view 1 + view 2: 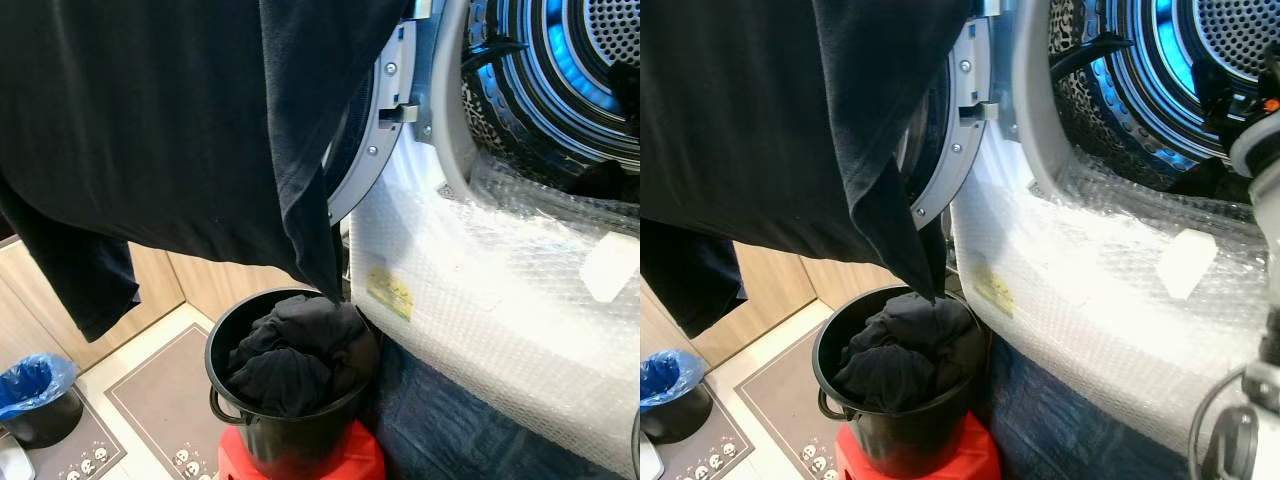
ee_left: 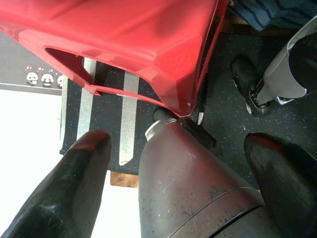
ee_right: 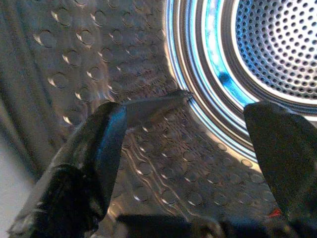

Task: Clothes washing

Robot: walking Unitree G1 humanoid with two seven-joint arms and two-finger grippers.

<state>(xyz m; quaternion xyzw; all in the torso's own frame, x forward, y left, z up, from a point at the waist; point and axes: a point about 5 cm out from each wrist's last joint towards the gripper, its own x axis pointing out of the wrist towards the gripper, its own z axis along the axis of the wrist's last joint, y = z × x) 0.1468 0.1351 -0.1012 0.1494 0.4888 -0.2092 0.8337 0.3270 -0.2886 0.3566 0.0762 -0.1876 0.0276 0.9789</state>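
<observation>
A large black garment (image 1: 150,120) hangs across the upper left, its lowest corner reaching down to a black bucket (image 1: 225,395) full of dark clothes (image 1: 290,360). What holds the garment up lies above the picture. The bucket stands on a red stool (image 1: 350,460) in front of the washing machine (image 1: 500,290), which is wrapped in bubble film. Its door (image 1: 375,130) is swung open. My right arm (image 1: 1265,150) reaches into the lit drum (image 1: 580,70), and there my right gripper (image 3: 183,116) is open and empty. My left gripper (image 2: 176,141) hangs open beside the red stool (image 2: 124,39), pointing at the floor.
My right gripper's black fingers are just inside the drum's mouth. A bin with a blue bag (image 1: 35,395) and a grey patterned mat (image 1: 160,410) are on the floor to the left, before wooden cabinets (image 1: 160,275). A dark blue covering (image 1: 450,430) lies below the machine.
</observation>
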